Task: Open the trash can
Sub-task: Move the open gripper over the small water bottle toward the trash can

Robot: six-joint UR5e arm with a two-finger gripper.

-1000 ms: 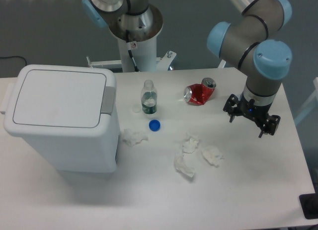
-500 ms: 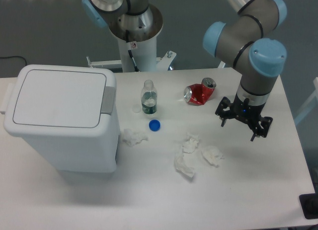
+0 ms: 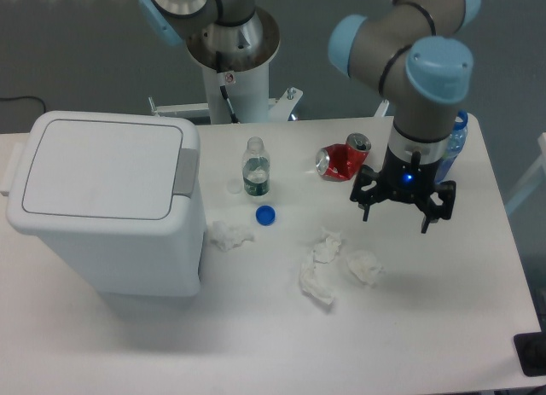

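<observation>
Bin [image 3: 107,203] sits well apart to the image-left of the open, empty gripper [image 3: 403,209], lid shut.

A robotics lab — a white table [image 3: 444,327] against a plain grey wall [image 3: 77,45], with a second arm's pedestal [image 3: 230,79] bolted behind it — staged litter, no household furnishings around.

We can read no text, brand or number anywhere. A small sticker [image 3: 228,77] with a red mark sits on the white robot pedestal [image 3: 230,88] at the table's far edge, too small for us to make out. The red can [image 3: 341,160] shows printing we cannot read.
</observation>
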